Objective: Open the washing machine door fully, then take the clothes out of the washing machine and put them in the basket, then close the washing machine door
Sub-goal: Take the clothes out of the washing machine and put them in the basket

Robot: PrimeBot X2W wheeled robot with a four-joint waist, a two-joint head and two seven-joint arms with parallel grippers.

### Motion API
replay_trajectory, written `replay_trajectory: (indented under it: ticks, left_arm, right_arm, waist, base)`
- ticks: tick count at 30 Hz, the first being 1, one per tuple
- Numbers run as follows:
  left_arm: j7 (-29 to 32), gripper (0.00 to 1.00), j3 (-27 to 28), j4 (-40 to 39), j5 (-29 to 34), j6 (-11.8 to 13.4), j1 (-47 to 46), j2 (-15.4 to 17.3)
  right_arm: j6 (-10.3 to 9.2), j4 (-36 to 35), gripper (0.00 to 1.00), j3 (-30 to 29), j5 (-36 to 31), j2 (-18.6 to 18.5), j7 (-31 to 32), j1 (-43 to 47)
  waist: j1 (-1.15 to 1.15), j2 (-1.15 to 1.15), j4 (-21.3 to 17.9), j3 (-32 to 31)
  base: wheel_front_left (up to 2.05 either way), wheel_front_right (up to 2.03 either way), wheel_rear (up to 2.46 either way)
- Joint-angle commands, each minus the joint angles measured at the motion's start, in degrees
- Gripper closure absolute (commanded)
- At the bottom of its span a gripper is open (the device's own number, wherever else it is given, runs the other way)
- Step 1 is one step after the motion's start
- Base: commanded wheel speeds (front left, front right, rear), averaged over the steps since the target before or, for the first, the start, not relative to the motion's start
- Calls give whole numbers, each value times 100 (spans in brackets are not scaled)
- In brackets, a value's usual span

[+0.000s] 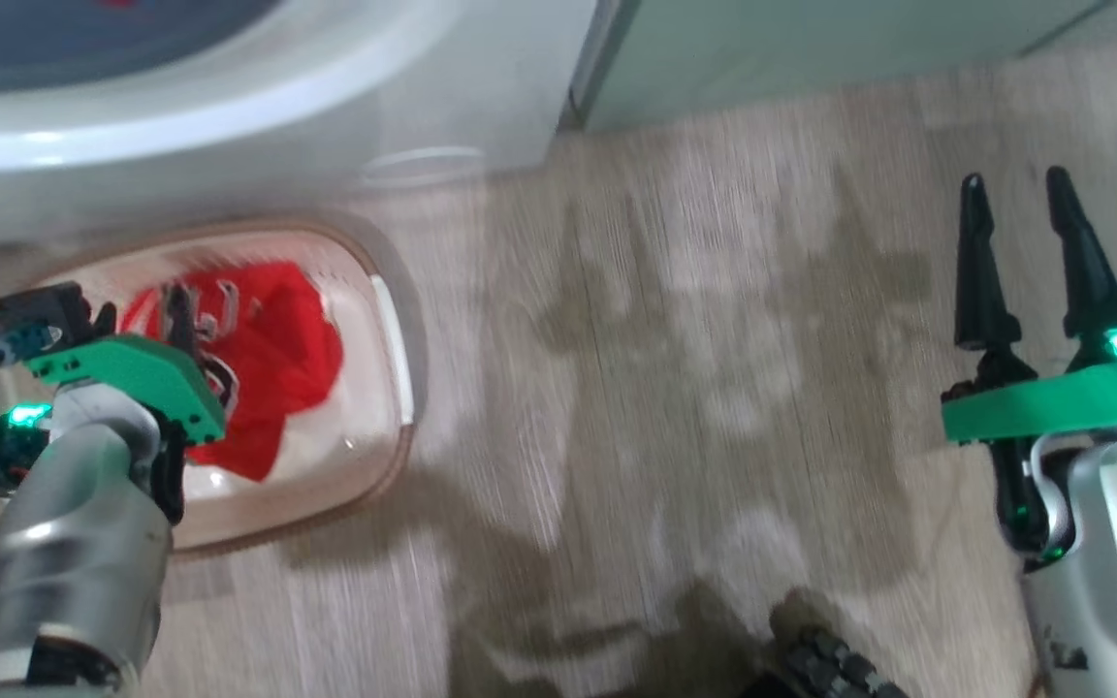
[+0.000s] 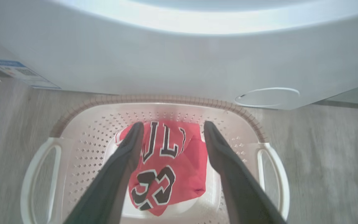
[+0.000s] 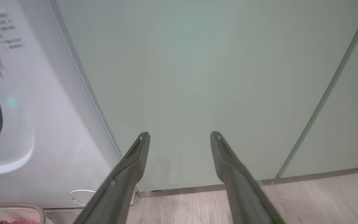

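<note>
The basket (image 1: 394,320) stands on the floor just in front of the washing machine (image 1: 229,97). The clothes (image 1: 277,359), a red jersey, lie inside it. My left gripper (image 1: 198,315) hangs over the basket. In the left wrist view the left gripper (image 2: 173,124) is open, and the clothes (image 2: 166,161) rest loose on the bottom of the basket (image 2: 160,99) below its fingers. Off to the right, above the floor, my right gripper (image 1: 1016,179) is open and holds nothing. The right gripper (image 3: 180,134) faces a cabinet beside the washing machine (image 3: 42,124). The washing machine door is out of view.
Pale green cabinets (image 1: 811,48) stand right of the washer. Wood-look floor (image 1: 665,388) stretches between the two arms. A small round white panel (image 2: 267,97) and a blue label sticker (image 2: 17,73) sit low on the washer's front. Something dark and ribbed (image 1: 830,664) shows at the bottom edge.
</note>
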Motion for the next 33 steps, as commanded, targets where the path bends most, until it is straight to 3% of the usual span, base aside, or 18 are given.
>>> replay_trajectory:
  ticks: [1,16,23,33]
  left_arm:
    - [-75,0,133,-182,-21,-38,188,174]
    - [-87,0,680,-2993,463,-308,1887,35]
    - [-87,0,925,-3602,470,-361,2847,-55]
    - [-87,0,778,-4270,243,-382,3593,-51]
  right_arm:
    - [37,-121,0,108,30,-64,-36,225]
    - [37,79,0,359,-48,5,-36,923]
    - [37,138,0,368,-107,61,-36,1401]
    - [37,43,0,236,-205,115,-36,1765]
  waist:
    - [0,0,173,-455]
    - [0,0,604,-2224]
    - [0,0,635,-2969]
    - [0,0,713,-3312]
  base:
    - [0,0,0]
    - [0,0,0]
    - [0,0,0]
    - [0,0,0]
